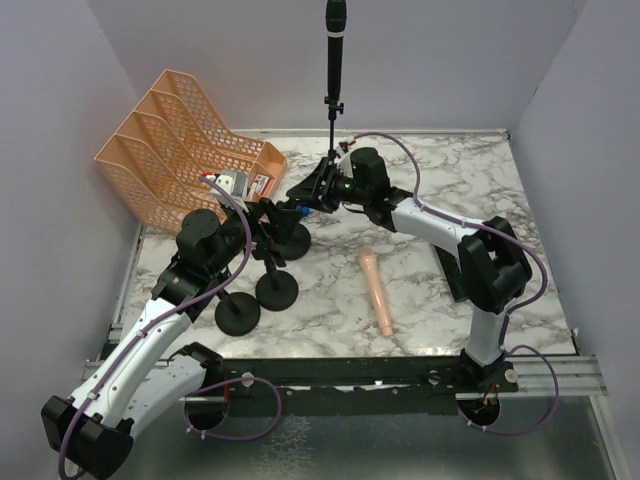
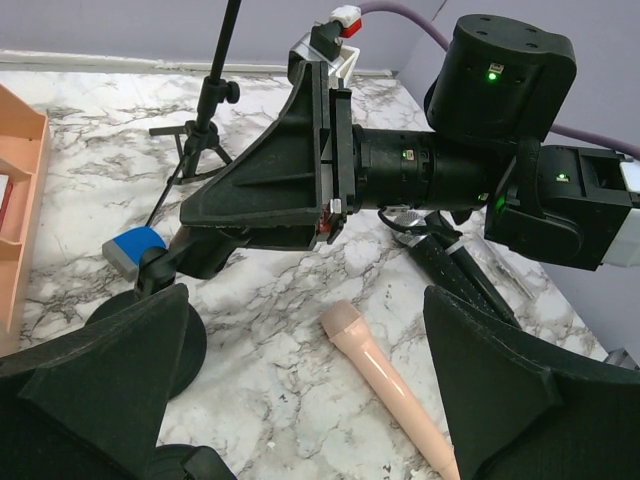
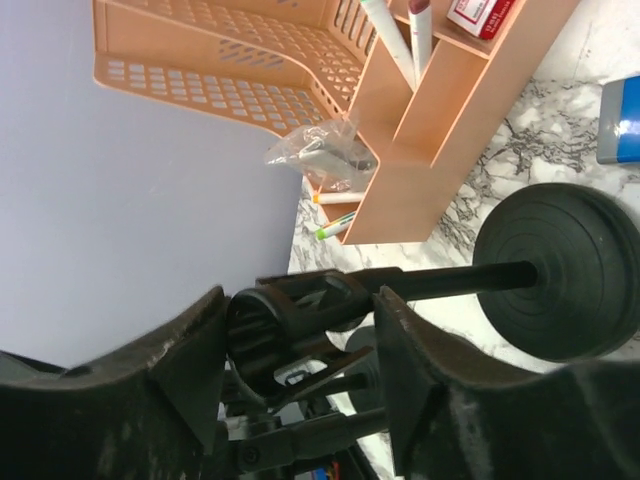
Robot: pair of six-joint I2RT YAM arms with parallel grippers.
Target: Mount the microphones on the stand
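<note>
Marble table carries a tripod stand topped with a black microphone, some round-base stands, and the pink microphone lying loose to their right. The right gripper brackets one stand's clip; I cannot tell whether it squeezes. The left gripper hangs spread and empty, and it would do best to steady that stand's base, so the clip stays square for the pink microphone.
</note>
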